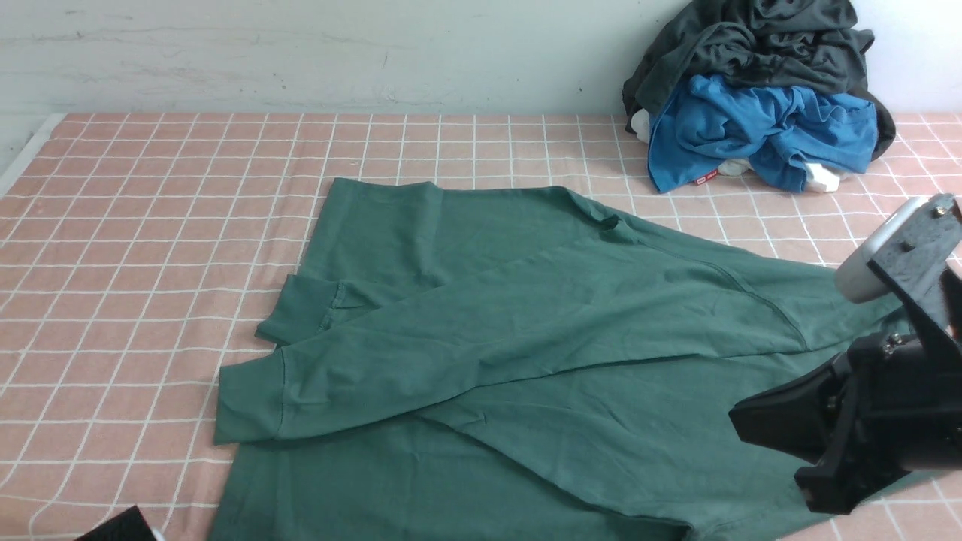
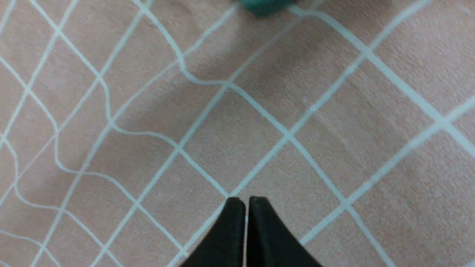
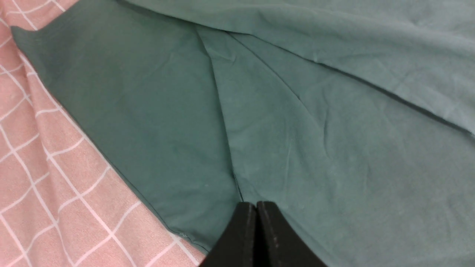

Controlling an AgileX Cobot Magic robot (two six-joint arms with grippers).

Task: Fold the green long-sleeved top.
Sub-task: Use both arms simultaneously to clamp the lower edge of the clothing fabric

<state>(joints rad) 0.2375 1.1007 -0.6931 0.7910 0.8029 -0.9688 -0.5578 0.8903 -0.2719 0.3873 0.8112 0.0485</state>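
Your front camera is looking forward from between the arms, down across the bench (image 1: 150, 225) to the back wall (image 1: 301, 60), taking in most of the green long-sleeved top (image 1: 488, 338). Your left wrist camera is pointing steeply down past the left tool (image 2: 245, 207), close over the checked cloth (image 2: 334, 111). Your right wrist camera is looking past the right tool (image 3: 256, 211), close over the top's edge, sharing that fabric with the front view.
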